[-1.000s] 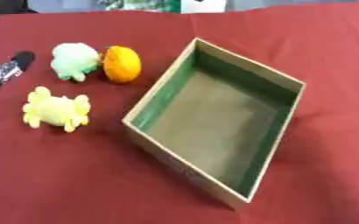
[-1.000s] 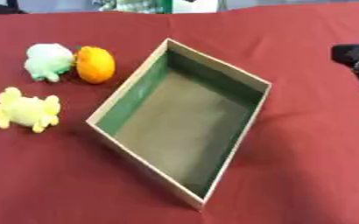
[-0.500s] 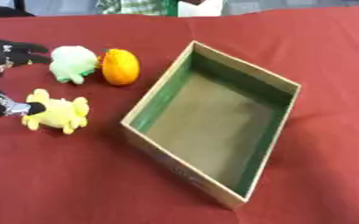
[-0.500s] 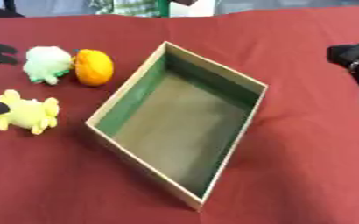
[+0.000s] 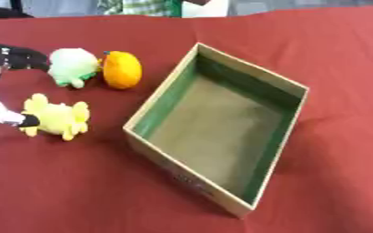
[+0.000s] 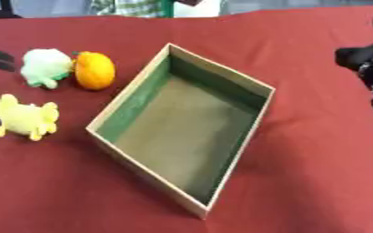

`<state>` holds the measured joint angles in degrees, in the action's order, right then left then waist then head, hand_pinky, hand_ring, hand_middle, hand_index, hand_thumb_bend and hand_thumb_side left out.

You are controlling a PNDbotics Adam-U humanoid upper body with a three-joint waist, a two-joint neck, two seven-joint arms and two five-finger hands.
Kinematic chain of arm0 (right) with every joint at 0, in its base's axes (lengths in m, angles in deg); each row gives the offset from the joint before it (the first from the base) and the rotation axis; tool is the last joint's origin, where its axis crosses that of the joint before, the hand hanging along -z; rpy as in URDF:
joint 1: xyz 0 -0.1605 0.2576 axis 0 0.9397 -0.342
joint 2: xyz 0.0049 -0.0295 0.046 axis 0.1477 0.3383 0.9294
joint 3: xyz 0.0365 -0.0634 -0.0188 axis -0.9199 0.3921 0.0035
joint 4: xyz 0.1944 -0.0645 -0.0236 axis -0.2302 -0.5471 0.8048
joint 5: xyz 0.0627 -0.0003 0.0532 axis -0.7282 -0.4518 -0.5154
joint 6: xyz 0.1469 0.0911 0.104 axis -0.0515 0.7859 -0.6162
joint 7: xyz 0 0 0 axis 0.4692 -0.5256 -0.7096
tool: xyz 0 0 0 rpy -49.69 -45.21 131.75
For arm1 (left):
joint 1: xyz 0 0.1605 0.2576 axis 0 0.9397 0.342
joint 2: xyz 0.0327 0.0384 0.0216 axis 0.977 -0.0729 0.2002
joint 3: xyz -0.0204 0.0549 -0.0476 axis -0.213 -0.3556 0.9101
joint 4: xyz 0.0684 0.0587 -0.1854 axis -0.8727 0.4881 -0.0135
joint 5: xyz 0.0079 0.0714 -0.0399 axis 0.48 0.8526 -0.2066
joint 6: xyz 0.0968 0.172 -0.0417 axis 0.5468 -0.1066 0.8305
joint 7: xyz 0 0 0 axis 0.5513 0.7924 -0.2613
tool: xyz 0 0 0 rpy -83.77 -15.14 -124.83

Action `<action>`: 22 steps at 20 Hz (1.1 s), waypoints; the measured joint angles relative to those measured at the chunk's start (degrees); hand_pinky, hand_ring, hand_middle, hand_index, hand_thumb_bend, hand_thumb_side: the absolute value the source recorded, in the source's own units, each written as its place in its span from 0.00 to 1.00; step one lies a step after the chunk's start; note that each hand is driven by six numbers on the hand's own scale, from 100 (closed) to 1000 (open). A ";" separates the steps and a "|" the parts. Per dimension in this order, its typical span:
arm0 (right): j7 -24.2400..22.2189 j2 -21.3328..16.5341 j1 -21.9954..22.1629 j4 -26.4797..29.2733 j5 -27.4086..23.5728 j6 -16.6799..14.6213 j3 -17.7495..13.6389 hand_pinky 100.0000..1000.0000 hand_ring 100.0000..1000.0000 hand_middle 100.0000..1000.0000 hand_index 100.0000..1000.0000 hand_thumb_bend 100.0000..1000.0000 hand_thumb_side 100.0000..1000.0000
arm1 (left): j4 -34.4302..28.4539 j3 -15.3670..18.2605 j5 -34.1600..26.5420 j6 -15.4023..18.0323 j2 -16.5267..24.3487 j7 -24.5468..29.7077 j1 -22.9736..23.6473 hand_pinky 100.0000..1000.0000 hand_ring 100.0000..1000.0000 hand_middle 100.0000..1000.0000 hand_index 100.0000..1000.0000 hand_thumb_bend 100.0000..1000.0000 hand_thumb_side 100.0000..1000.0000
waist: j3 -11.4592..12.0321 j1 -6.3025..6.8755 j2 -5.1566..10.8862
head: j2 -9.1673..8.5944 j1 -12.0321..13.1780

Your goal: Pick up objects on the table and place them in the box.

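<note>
Since 0.5 s ago, left hand (image 5: pixel 5 116) stays above yellow toy (image 5: pixel 56 119).

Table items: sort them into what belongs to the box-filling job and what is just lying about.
Part of the job:
- yellow plush toy, left hand above it
- pale green plush toy
- orange fruit-shaped toy
- box, nothing in it yet

Not part of it:
- red tablecloth
- right hand, at the right edge, away from the toys
</note>
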<state>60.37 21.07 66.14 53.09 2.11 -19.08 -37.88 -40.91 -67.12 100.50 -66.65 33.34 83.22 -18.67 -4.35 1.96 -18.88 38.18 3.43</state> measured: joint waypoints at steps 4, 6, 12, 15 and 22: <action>-0.12 0.01 0.02 0.00 0.00 -0.06 0.02 0.81 0.72 0.47 0.90 0.00 0.62 | 2.08 -0.97 3.65 -0.35 -1.12 0.35 -1.36 0.80 0.89 0.93 1.00 0.56 0.77 | -0.29 -0.04 0.00 | -0.24 0.00; -0.20 0.03 0.04 0.00 0.00 0.01 0.03 0.81 0.72 0.47 0.90 0.00 0.62 | 3.35 -1.50 5.11 -0.35 -1.79 0.35 -1.78 0.80 0.89 0.92 1.00 0.56 0.78 | -0.31 -0.06 0.00 | -0.40 0.01; -0.36 0.10 0.22 0.00 0.02 0.15 0.05 0.81 0.72 0.47 0.90 0.00 0.61 | 6.61 -2.81 7.38 -0.23 -3.38 0.23 -2.36 0.80 0.89 0.91 1.00 0.58 0.79 | -0.58 -0.10 -0.14 | -0.49 0.03; -0.36 0.14 0.23 0.00 0.03 0.16 0.05 0.81 0.72 0.47 0.90 0.00 0.61 | 7.60 -3.26 8.05 -0.12 -3.86 0.12 -2.42 0.79 0.88 0.91 1.00 0.58 0.80 | -0.63 -0.13 -0.15 | -0.51 0.06; -0.36 0.53 0.25 0.00 0.07 0.26 0.05 0.81 0.72 0.47 0.90 0.00 0.60 | 10.04 -4.69 10.00 0.36 -4.82 -0.36 -2.43 0.78 0.88 0.91 1.00 0.61 0.81 | -0.72 -0.15 -0.15 | -0.51 0.07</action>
<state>60.01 21.60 66.38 53.09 2.18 -18.82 -37.83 -30.87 -71.81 110.50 -66.29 28.52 82.87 -21.09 -5.06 1.82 -19.04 37.67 3.50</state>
